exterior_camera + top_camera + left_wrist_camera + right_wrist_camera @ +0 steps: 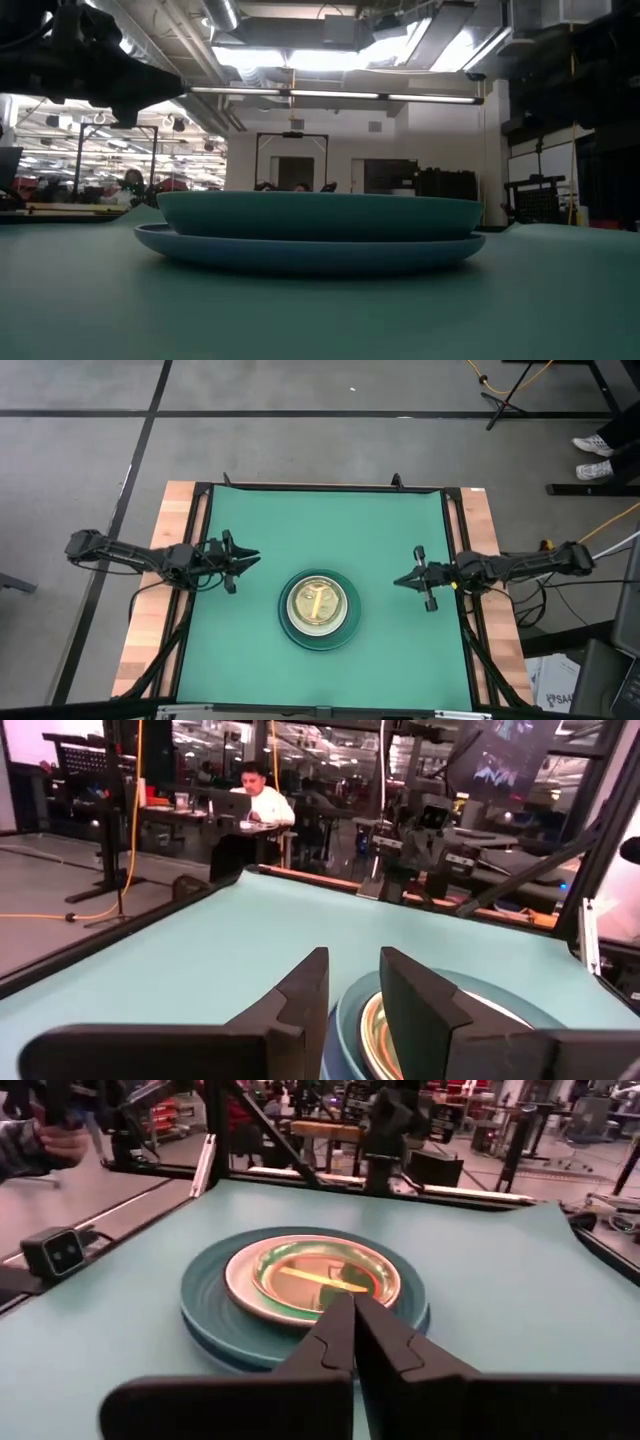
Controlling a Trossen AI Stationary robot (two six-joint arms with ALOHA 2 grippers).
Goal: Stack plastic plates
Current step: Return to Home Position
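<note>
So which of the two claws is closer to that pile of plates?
Neither clearly; from above they look about equally far. The left gripper sits to the left of the plate stack, fingers slightly apart; the right gripper sits to its right, shut. Neither touches it.

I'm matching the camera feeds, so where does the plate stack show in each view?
High view: plate stack, lower centre.
Low view: centre, seen side-on.
Left wrist view: bottom right, cut by the picture's edge.
Right wrist view: centre.
Shared landmark: the green mat beneath it.
</note>
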